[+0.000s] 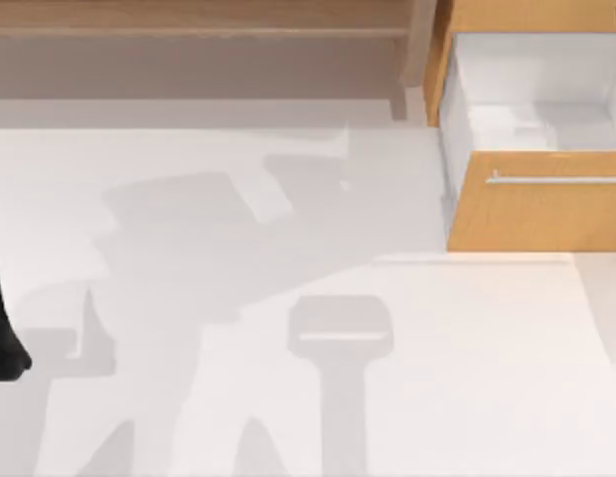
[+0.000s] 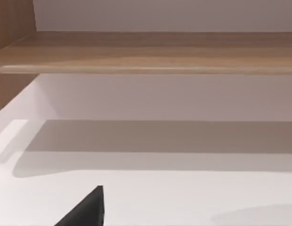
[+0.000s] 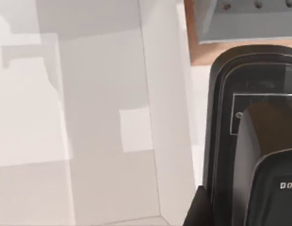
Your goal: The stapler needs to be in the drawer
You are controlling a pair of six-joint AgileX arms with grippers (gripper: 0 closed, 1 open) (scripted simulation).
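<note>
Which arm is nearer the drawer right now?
Right. Its wrist camera looks closely into the drawer's white interior, with the black stapler right at the lens. The left arm sits at the table's far left edge, across from it.

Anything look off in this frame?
Nothing stands out. The drawer is pulled open at the table's far right, and the right wrist view shows the black stapler over its white inside. The left arm sits at the left edge.
</note>
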